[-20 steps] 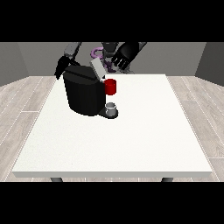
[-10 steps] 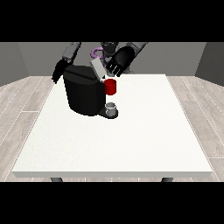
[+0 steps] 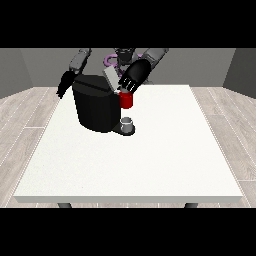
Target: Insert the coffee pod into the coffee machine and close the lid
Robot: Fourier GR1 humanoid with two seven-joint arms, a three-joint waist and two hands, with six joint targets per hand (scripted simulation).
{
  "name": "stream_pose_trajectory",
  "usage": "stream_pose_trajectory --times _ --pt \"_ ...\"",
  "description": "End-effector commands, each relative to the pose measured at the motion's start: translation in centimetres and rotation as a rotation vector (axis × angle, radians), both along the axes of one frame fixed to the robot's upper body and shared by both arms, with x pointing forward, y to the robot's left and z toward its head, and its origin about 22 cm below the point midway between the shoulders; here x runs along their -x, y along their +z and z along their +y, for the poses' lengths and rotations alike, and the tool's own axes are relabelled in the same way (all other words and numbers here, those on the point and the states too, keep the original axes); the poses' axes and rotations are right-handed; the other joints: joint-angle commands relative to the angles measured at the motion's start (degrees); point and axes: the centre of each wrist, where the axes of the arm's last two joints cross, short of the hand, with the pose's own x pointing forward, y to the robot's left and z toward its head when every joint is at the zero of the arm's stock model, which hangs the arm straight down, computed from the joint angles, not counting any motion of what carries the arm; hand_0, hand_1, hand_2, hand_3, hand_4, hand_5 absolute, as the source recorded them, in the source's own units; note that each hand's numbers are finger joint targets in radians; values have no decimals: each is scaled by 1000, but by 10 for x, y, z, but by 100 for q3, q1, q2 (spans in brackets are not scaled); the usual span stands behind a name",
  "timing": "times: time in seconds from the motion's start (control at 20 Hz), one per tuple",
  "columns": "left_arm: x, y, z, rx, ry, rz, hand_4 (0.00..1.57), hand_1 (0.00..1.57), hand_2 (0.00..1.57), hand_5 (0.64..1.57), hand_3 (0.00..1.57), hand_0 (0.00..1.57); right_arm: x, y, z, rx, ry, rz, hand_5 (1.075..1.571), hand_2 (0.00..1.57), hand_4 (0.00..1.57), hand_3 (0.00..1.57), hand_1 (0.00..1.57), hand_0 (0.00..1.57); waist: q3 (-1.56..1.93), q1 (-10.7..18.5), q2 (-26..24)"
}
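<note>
I watch hand at view's right (image 3: 134, 77) hang over coffee machine (image 3: 96, 102), fingers curled down; whether they hold anything, cannot tell. Raised lid (image 3: 110, 78) slants just beside it, toward view's left, long axis tilted up and back. Pod plainly visible; under palm. Red pod (image 3: 126, 100) directly below hand. Hand at view's left (image 3: 64, 84) hangs behind machine, farther off, fingers unreadable.

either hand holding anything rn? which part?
Cannot tell. The hand at the view's right is over the red pod, beside the black coffee machine's raised grey lid. The other hand holds nothing.
</note>
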Motion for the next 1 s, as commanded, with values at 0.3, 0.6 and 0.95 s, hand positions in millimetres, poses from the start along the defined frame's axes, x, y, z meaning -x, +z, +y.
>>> stream_pose_trajectory --times 0.3,0.6,0.95 --pt "-1 10 7 6 0 -22 422 1169 1235 1571 1200 1169 -8 14 -3 13 -2 -45 1571 0 0 0 0 0 0 -38 193" --pt "-1 6 2 6 -10 -58 389 1231 1267 1571 1211 1231 -3 0 -3 12 -16 -14 1571 0 0 0 0 0 0 -13 211" --pt "-1 12 -1 -7 -9 -69 360 1202 1218 1571 1176 1202 -5 1 -5 10 -8 -16 1571 0 0 0 0 0 1 -43 129"
